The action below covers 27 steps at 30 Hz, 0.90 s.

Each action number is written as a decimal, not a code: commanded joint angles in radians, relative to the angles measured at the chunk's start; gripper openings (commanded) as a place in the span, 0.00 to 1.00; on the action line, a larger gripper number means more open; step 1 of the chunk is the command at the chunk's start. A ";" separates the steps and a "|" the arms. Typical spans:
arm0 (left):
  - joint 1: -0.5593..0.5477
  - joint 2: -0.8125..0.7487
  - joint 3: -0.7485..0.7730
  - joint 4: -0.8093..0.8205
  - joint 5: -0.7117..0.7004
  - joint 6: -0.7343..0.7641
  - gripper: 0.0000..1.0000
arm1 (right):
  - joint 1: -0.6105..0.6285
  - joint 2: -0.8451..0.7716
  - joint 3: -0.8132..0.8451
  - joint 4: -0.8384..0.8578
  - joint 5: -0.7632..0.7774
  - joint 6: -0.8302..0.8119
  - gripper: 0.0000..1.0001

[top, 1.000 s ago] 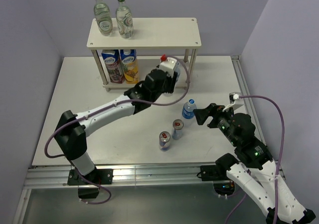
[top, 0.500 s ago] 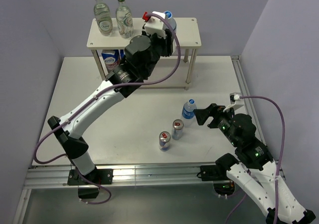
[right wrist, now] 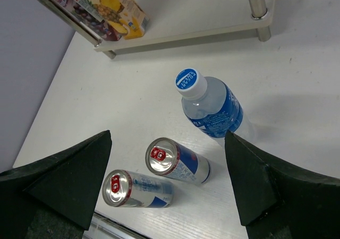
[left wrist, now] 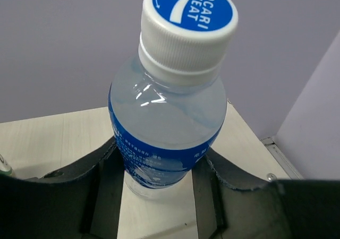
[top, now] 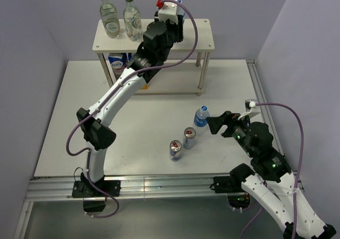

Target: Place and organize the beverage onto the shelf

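The cream-white two-tier shelf point(top: 199, 37) stands at the back of the table. My left gripper point(top: 178, 21) reaches over its top board and is shut on a clear Pocari Sweat bottle point(left wrist: 170, 117) with a blue label and a white-and-blue cap. In the left wrist view my gripper point(left wrist: 159, 180) holds the bottle upright, its base at the top board point(left wrist: 58, 138). My right gripper point(top: 215, 123) is open and empty beside a second Pocari bottle point(top: 201, 117). In the right wrist view my gripper point(right wrist: 167, 137) hangs above that bottle point(right wrist: 212, 111) and two cans.
Two glass bottles point(top: 110, 17) point(top: 132, 20) stand on the left of the top board. Juice cartons point(top: 118, 63) stand on the lower tier and show in the right wrist view point(right wrist: 101, 5). Two silver-and-blue cans point(top: 189, 137) point(top: 176, 150) stand on the table.
My left arm has lifted the Pocari bottle from in front of the lower tier up onto the top board, then farther back. The right arm has not moved.
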 commanded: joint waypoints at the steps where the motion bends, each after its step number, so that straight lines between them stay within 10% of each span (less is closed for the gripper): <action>1: 0.033 0.002 0.122 0.111 0.021 -0.008 0.01 | 0.007 -0.002 -0.010 0.047 -0.009 0.000 0.93; 4: 0.051 -0.009 0.088 0.122 0.022 -0.011 0.09 | 0.007 0.003 -0.010 0.048 -0.010 -0.002 0.94; 10: 0.055 -0.028 0.045 0.128 0.025 0.009 0.74 | 0.007 0.013 -0.007 0.049 -0.010 -0.002 0.94; 27: 0.055 0.017 0.087 0.123 0.021 0.027 0.87 | 0.007 0.016 -0.009 0.045 -0.007 -0.002 0.94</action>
